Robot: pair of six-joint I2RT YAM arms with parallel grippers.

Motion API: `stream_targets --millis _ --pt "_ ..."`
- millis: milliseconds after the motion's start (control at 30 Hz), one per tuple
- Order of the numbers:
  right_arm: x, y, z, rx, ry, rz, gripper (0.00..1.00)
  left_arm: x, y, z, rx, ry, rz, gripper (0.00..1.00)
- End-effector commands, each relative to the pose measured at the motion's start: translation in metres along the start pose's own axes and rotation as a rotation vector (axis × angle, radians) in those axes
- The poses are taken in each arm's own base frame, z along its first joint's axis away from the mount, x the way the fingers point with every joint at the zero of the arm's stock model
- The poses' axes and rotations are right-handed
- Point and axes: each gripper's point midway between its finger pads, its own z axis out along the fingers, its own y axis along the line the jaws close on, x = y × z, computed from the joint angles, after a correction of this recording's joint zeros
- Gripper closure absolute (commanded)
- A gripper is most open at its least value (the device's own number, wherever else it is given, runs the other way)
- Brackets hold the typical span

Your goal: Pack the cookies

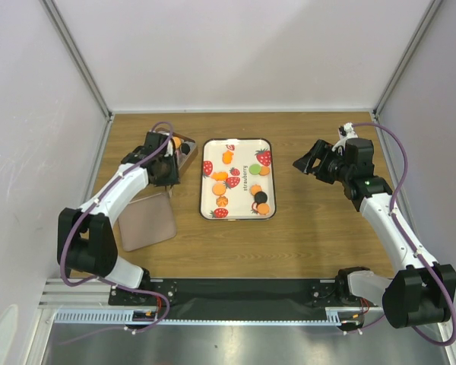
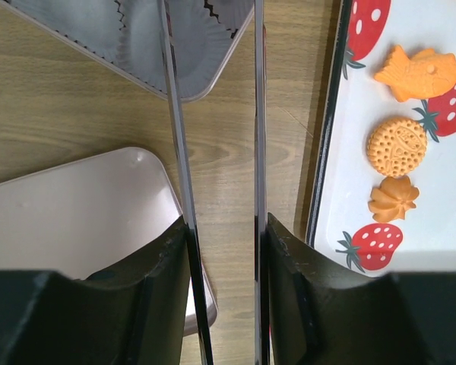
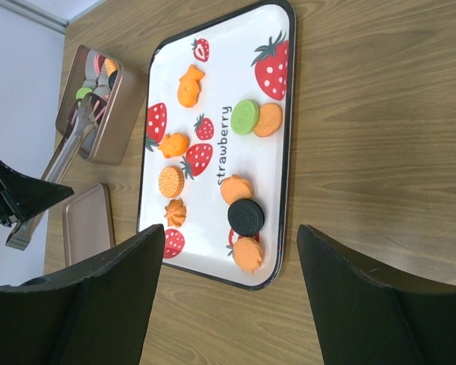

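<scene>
Several cookies, mostly orange [image 1: 220, 188] with one green [image 1: 254, 169] and one black [image 1: 260, 198], lie on a white strawberry-print tray [image 1: 238, 140]. A few more sit in an open metal tin [image 1: 188, 156] left of the tray. My left gripper [image 1: 161, 163] is over the tin's near end, part open around metal tongs [image 2: 175, 152] whose two blades run between its fingers [image 2: 289, 258] toward the tin [image 2: 137, 38]. My right gripper [image 1: 308, 161] hovers open right of the tray with nothing between its jaws. In the right wrist view the black cookie [image 3: 245, 217] and green cookie [image 3: 245, 116] show.
The tin's flat lid [image 1: 146, 220] lies on the wooden table near the left arm, below the tin. White walls close in the table at the back and both sides. The arm bases and a black rail stand at the near edge.
</scene>
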Motion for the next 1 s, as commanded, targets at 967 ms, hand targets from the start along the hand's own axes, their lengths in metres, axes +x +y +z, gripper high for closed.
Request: stream_targets --millis 967 --pt "-0.012 0.009 -0.001 -0.02 -0.032 -0.038 0.23 -0.023 -0.014 -0.012 0.087 -0.039 0.029 0.5"
